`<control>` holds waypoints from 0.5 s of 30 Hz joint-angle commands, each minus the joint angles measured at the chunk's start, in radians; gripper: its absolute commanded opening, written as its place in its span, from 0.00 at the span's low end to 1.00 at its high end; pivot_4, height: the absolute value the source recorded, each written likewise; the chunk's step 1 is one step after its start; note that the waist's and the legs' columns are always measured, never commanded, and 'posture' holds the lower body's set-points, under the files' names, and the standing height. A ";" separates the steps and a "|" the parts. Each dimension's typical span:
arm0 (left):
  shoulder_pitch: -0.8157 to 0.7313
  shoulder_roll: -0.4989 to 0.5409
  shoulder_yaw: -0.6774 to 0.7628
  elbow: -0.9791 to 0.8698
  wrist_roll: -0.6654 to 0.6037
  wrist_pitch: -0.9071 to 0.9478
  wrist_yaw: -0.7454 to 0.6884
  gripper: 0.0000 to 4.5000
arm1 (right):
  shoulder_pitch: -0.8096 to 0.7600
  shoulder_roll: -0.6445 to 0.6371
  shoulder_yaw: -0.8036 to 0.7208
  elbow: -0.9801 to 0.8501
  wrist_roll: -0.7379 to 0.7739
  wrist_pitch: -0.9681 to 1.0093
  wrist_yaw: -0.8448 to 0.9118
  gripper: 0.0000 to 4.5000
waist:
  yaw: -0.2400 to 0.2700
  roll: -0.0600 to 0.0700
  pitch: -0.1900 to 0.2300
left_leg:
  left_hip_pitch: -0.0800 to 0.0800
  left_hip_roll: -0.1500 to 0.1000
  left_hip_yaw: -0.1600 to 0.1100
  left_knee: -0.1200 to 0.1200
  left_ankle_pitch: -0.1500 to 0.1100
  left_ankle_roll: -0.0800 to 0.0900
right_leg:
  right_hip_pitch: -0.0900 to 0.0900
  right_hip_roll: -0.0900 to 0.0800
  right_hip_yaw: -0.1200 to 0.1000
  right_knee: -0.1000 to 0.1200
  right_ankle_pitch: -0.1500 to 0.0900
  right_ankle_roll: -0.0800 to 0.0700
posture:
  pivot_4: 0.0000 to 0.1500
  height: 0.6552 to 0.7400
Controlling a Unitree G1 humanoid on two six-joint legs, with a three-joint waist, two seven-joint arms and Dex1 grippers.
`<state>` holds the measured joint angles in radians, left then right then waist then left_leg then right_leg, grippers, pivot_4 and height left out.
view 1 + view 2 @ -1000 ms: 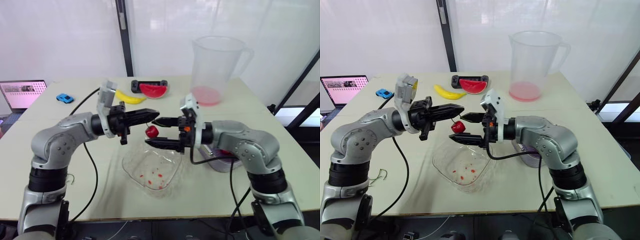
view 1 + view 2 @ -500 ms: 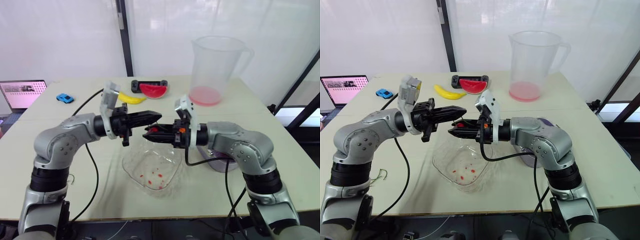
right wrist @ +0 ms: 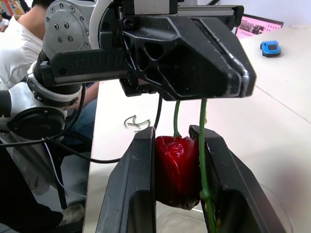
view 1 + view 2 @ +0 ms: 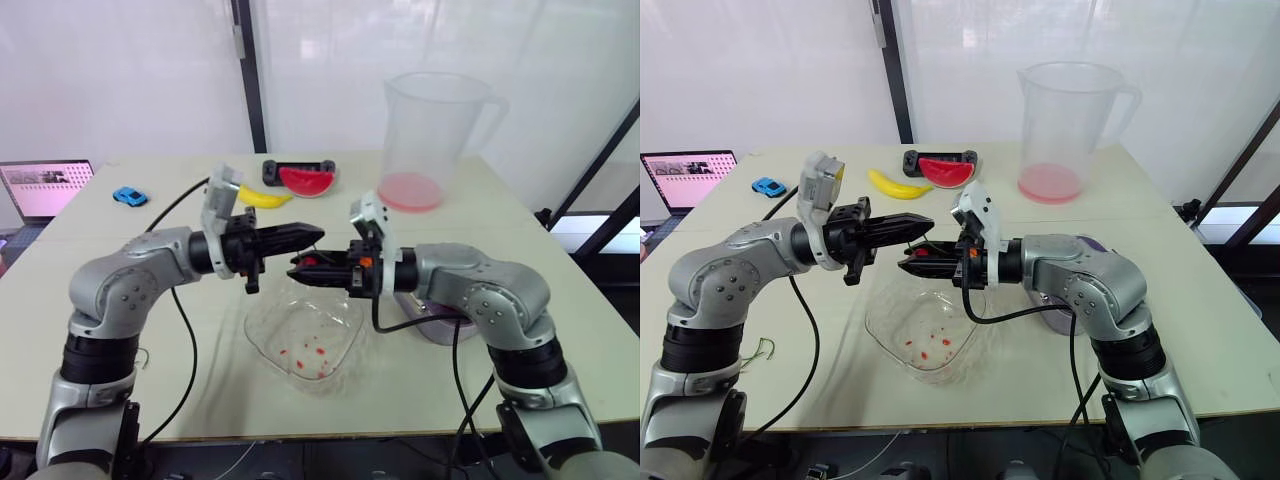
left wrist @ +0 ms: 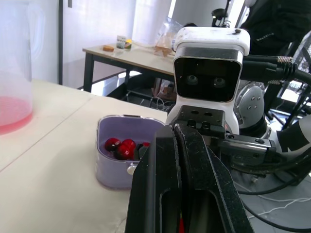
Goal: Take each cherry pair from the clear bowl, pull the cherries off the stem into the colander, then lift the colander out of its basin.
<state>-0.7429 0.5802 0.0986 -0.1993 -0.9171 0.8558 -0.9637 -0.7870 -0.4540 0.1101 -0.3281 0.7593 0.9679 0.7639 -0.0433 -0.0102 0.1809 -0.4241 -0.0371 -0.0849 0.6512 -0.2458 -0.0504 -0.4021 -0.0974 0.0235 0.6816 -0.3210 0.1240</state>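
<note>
My left gripper (image 4: pixel 316 235) is shut on the green stem (image 3: pixel 176 119) of a cherry pair, held above the clear bowl (image 4: pixel 300 345). Facing it, my right gripper (image 4: pixel 296 268) is shut on a red cherry (image 3: pixel 177 170) that hangs from that stem, its fingers (image 3: pixel 141 194) pressing both sides. A second stem strand runs down beside the cherry. The bowl holds only red specks. The lavender basin with the colander (image 5: pixel 124 155) holds several cherries and stands on the table behind my right forearm, where part of it (image 4: pixel 445 325) is visible.
A tall clear pitcher (image 4: pixel 432 130) with pink liquid stands at the back right. A banana (image 4: pixel 262 197), a watermelon slice (image 4: pixel 305 180), a blue toy car (image 4: pixel 128 196) and a laptop (image 4: pixel 45 190) lie along the back and left of the table.
My right gripper has moved left towards the left gripper's tip and closed from wide open onto the hanging cherry. The left gripper has stayed shut on the stem.
</note>
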 commanded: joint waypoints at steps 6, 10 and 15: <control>-0.029 0.007 0.028 -0.008 -0.003 -0.031 -0.008 0.00 | 0.067 -0.080 -0.002 -0.047 0.010 0.012 0.051 0.13 | 0.002 0.000 0.000 | 0.000 0.000 0.000 0.000 -0.001 0.001 | 0.000 0.000 0.000 0.000 0.000 0.000 | 1.00 1.00; -0.027 0.008 0.029 -0.007 -0.005 -0.034 -0.009 0.00 | 0.109 -0.137 -0.005 -0.055 0.004 0.017 0.076 0.13 | 0.001 0.000 0.000 | 0.000 0.000 0.000 0.000 -0.002 0.003 | 0.000 0.000 0.000 0.000 0.000 0.000 | 1.00 1.00; -0.013 0.010 0.035 -0.013 -0.009 -0.036 -0.003 0.00 | 0.112 -0.188 -0.056 -0.065 0.033 0.035 0.088 0.13 | 0.001 0.000 0.000 | 0.000 0.000 0.000 0.000 -0.002 0.003 | 0.000 0.000 0.000 0.000 0.000 0.000 | 1.00 1.00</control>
<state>-0.7501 0.5815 0.1004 -0.1938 -0.9143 0.8379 -0.9639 -0.6643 -0.6314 0.0902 -0.3540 0.7683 1.0028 0.8418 -0.0426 -0.0104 0.1808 -0.4241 -0.0372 -0.0847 0.6509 -0.2474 -0.0477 -0.4021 -0.0973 0.0235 0.6812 -0.3210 0.1240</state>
